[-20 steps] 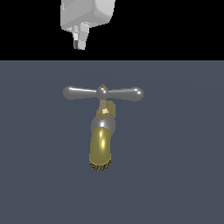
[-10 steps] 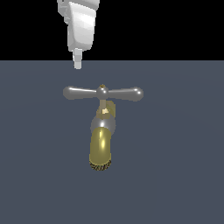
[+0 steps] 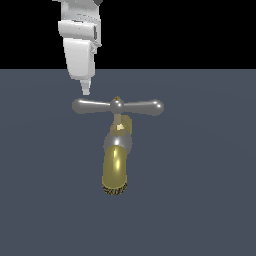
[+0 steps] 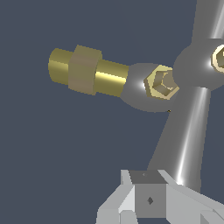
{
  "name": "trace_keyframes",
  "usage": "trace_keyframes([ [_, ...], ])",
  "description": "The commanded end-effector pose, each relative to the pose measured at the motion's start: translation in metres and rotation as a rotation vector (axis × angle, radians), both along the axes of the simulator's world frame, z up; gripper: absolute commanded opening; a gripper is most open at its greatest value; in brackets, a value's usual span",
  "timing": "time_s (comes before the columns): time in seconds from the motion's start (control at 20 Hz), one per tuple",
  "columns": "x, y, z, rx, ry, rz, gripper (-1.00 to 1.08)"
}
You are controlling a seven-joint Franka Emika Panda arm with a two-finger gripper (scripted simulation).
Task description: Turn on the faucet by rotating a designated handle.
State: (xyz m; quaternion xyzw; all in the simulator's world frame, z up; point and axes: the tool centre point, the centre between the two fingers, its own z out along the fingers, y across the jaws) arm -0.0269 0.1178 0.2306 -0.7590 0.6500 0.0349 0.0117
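Hovering just above handle arm at ext. view's left: tool; jaw state can't tell.

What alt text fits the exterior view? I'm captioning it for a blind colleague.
A white robot gripper hangs just above one arm of a silver crossbar handle, on the exterior view's left. The handle tops a small brass faucet whose curved spout points toward the viewer, on a dark grey-blue surface.

A flat dark slate-blue floor stretches under a plain black backdrop.
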Motion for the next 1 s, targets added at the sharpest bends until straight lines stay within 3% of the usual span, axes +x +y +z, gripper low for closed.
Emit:
trace_keyframes([
  [0.0, 0.005, 0.003, -0.009, -0.018, -0.006, -0.054, -1.00],
  [0.45, 0.015, 0.010, -0.029, -0.059, -0.027, -0.169, -1.00],
  [0.95, 0.017, 0.012, -0.033, -0.066, -0.031, -0.190, -1.00],
])
